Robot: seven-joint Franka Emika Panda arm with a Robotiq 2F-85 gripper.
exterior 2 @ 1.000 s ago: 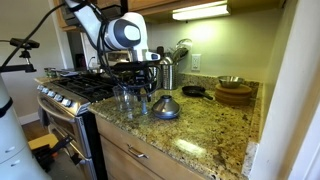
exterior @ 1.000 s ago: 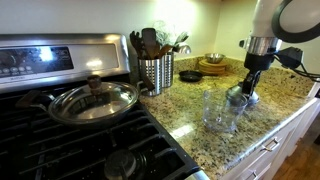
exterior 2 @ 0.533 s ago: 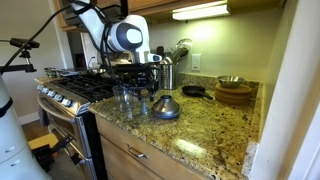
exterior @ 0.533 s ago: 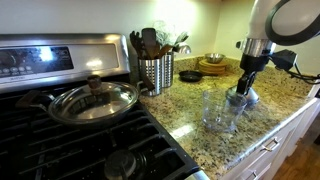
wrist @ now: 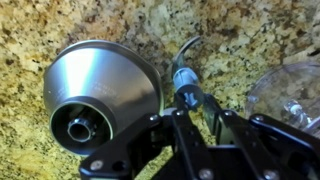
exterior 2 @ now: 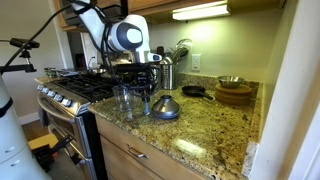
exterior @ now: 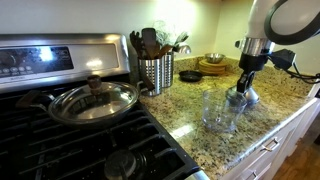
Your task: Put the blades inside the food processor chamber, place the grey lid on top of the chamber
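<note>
In the wrist view the silvery-grey lid (wrist: pixel 100 95) lies on the granite at the left. The slim blades (wrist: pixel 186 82) stand just right of it, with a curved blade tip showing. The clear chamber (wrist: pixel 292 95) is at the right edge. My gripper (wrist: pixel 193 108) hangs over the blades, its fingers close together around the top of the stem. In both exterior views the gripper (exterior: pixel 243 86) (exterior 2: pixel 145 88) is between the lid (exterior: pixel 239 98) (exterior 2: pixel 166 108) and the chamber (exterior: pixel 219 112) (exterior 2: pixel 124 102). The blades are hard to make out in those views.
A ribbed steel utensil holder (exterior: pixel 155 72) stands behind the chamber. A pan with a glass lid (exterior: pixel 92 101) sits on the stove. A small black pan (exterior: pixel 190 76) and wooden bowls (exterior: pixel 212 66) are at the back. The counter's front edge (exterior: pixel 270 135) is near.
The gripper has sunk slightly and shifted a little over the blades. The lid and chamber have not moved.
</note>
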